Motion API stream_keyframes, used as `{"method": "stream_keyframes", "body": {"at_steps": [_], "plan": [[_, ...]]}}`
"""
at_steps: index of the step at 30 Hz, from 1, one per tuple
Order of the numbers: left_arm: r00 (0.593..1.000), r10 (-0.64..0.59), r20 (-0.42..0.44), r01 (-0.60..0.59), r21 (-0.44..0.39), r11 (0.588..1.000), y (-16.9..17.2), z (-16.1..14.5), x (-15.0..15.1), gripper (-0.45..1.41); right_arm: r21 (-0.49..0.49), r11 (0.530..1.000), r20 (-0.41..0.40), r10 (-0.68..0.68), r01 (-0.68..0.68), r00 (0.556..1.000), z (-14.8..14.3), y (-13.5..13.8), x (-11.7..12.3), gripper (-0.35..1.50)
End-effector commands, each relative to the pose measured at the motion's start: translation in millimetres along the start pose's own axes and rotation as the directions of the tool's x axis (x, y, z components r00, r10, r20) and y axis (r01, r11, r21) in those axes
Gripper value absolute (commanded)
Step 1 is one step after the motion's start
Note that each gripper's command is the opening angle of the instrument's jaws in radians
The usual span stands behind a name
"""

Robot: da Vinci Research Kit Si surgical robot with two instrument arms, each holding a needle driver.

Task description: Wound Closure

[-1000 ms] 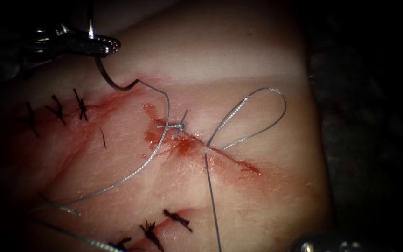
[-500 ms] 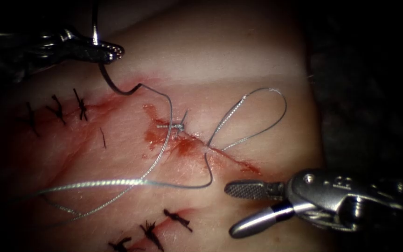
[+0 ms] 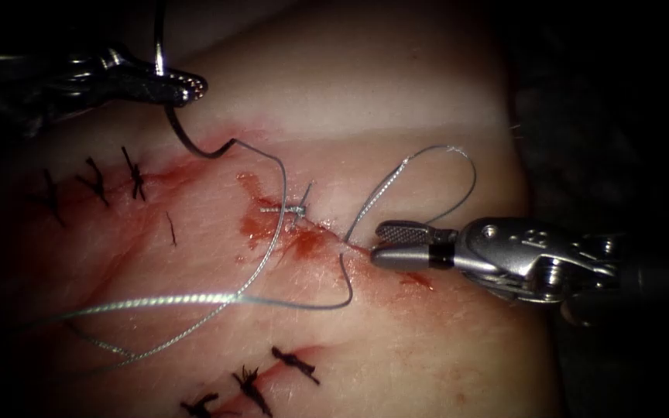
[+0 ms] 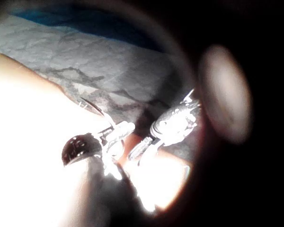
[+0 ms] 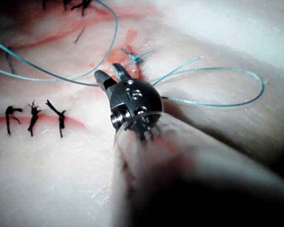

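Red fluid [image 3: 303, 241] stains pale tissue [image 3: 396, 93]; thread [image 5: 217, 103] looks teal, old stitches [image 3: 96, 182] black.

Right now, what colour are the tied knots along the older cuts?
Black knots, clearest in the endoscope view.

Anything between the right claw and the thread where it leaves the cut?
Nothing visible. The right claw, slightly open and empty, lies over the cut, its tips beside the thread exit. The left claw holds the needle mid-curve, clear of the tissue.
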Motion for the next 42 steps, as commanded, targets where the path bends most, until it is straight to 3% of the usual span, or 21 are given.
{"method": "stream_keyframes", "body": {"at_steps": [1, 2, 3, 4, 5, 6, 8, 9, 13, 15, 24, 27, 30, 31, 33, 39, 40, 41, 42], "plan": [[1.000, 0.000, 0.000, 0.000, -0.001, 1.000, -0.6, 0.3, -0.3, -0.45, -0.025, 0.959, -0.005, 0.282, -0.282, 0.959, 1.3, -1.0, -0.4, 0.10], [1.000, 0.000, 0.000, 0.000, -0.001, 1.000, -0.6, 0.4, -0.3, -0.45, -0.054, 0.880, -0.032, 0.471, -0.472, 0.882, 1.5, -1.2, -0.6, 0.19], [1.000, 0.000, 0.001, 0.000, -0.001, 1.000, -0.6, 0.4, -0.3, -0.45, -0.073, 0.758, -0.080, 0.643, -0.648, 0.762, 1.6, -1.5, -0.9, 0.17], [1.000, 0.000, 0.001, 0.000, -0.001, 1.000, -0.7, 0.4, -0.3, -0.45, -0.076, 0.687, -0.101, 0.716, -0.723, 0.691, 1.8, -1.9, -1.0, 0.17], [1.000, 0.001, 0.001, -0.001, -0.001, 1.000, -0.7, 0.4, -0.4, -0.45, -0.075, 0.613, -0.118, 0.777, -0.786, 0.618, 1.9, -2.3, -1.2, 0.34], [1.000, 0.001, 0.001, -0.001, -0.001, 1.000, -0.7, 0.4, -0.4, -0.45, -0.047, 0.428, -0.111, 0.896, -0.903, 0.431, 2.0, -3.0, -1.5, 0.59], [1.000, 0.001, 0.002, -0.001, -0.002, 1.000, -0.7, 0.4, -0.4, -0.45, -0.024, 0.138, -0.080, 0.987, -0.990, 0.139, 1.8, -4.4, -1.6, 0.61], [1.000, 0.001, 0.002, -0.001, -0.002, 1.000, -0.7, 0.5, -0.4, -0.45, -0.019, 0.091, -0.074, 0.993, -0.996, 0.092, 2.0, -4.8, -1.6, 0.57], [1.000, 0.001, 0.002, -0.001, -0.003, 1.000, -0.7, 0.5, -0.4, -0.45, -0.008, 0.084, -0.057, 0.995, -0.996, 0.084, 3.2, -4.6, -1.4, 0.59], [1.000, 0.001, 0.003, -0.001, -0.003, 1.000, -0.7, 0.5, -0.4, -0.45, -0.002, 0.086, -0.058, 0.995, -0.996, 0.086, 3.4, -4.1, -1.6, 0.73], [1.000, 0.000, 0.004, 0.000, -0.005, 1.000, -0.6, 0.7, -0.5, -0.45, 0.006, 0.098, -0.076, 0.992, -0.995, 0.097, 3.7, -0.1, -3.1, 0.63], [1.000, 0.000, 0.004, 0.000, -0.005, 1.000, -0.5, 0.9, -0.5, -0.45, -0.003, 0.102, -0.081, 0.991, -0.995, 0.102, 3.9, 0.3, -3.6, 0.41], [1.000, 0.000, 0.005, 0.000, -0.006, 1.000, -0.5, 0.9, -0.6, -0.45, -0.011, 0.100, -0.088, 0.991, -0.995, 0.101, 4.6, 0.2, -3.9, 0.32], [1.000, 0.000, 0.005, 0.001, -0.007, 1.000, -0.5, 0.9, -0.6, -0.45, -0.011, 0.100, -0.090, 0.991, -0.995, 0.100, 4.9, 0.1, -3.9, 0.16], [1.000, -0.001, 0.005, 0.001, -0.007, 1.000, -0.5, 1.0, -0.6, -0.45, -0.011, 0.098, -0.093, 0.991, -0.995, 0.099, 5.2, 0.1, -3.7, 0.05], [1.000, -0.001, 0.007, 0.001, -0.009, 1.000, -0.5, 0.9, -0.6, -0.45, -0.013, 0.099, -0.097, 0.990, -0.995, 0.100, 5.6, 0.2, -3.8, 0.04], [1.000, -0.001, 0.007, 0.001, -0.009, 1.000, -0.5, 0.9, -0.6, -0.45, -0.013, 0.100, -0.097, 0.990, -0.995, 0.100, 5.6, 0.3, -3.9, -0.08], [1.000, -0.001, 0.007, 0.001, -0.010, 1.000, -0.5, 0.9, -0.6, -0.45, -0.013, 0.100, -0.096, 0.990, -0.995, 0.101, 5.5, 0.3, -3.9, -0.35], [1.000, -0.001, 0.007, 0.001, -0.010, 1.000, -0.5, 0.9, -0.6, -0.45, -0.013, 0.100, -0.096, 0.990, -0.995, 0.101, 5.5, 0.3, -3.9, -0.35]]}}
